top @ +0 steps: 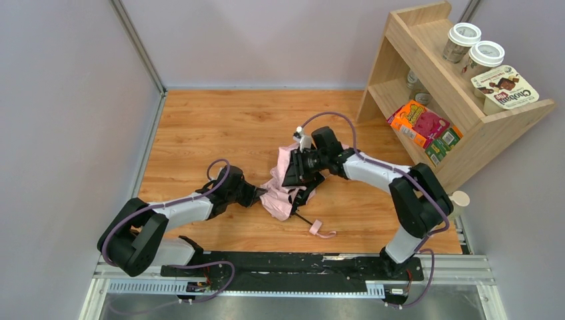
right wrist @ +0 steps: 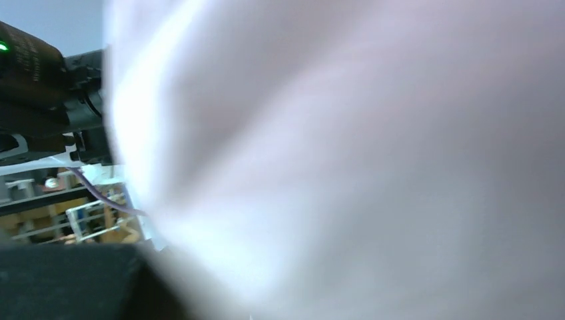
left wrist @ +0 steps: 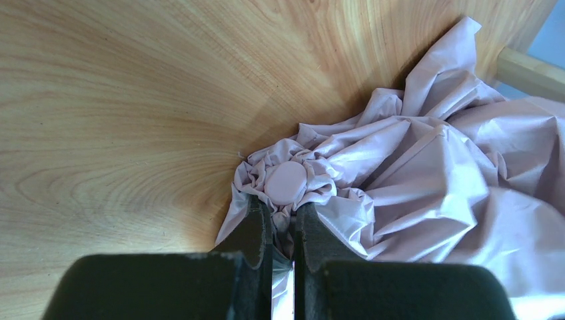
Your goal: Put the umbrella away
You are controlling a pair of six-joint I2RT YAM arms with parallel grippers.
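Observation:
The pale pink umbrella [top: 283, 187] lies crumpled on the wooden table's middle, its strap [top: 321, 231] trailing toward the front. My left gripper [top: 261, 195] is at the umbrella's left edge; in the left wrist view it [left wrist: 283, 220] is shut on pink fabric just below the round pink tip cap [left wrist: 286, 181]. My right gripper [top: 300, 175] is pressed into the umbrella's upper right side. Blurred pink cloth [right wrist: 346, 147] fills the right wrist view and hides its fingers.
A wooden shelf [top: 446, 87] stands at the back right with cups [top: 474, 50], a yoghurt tub [top: 505, 90] and snack boxes [top: 424, 128]. A paper cup [top: 458, 200] sits at the right table edge. Grey walls close in left and back.

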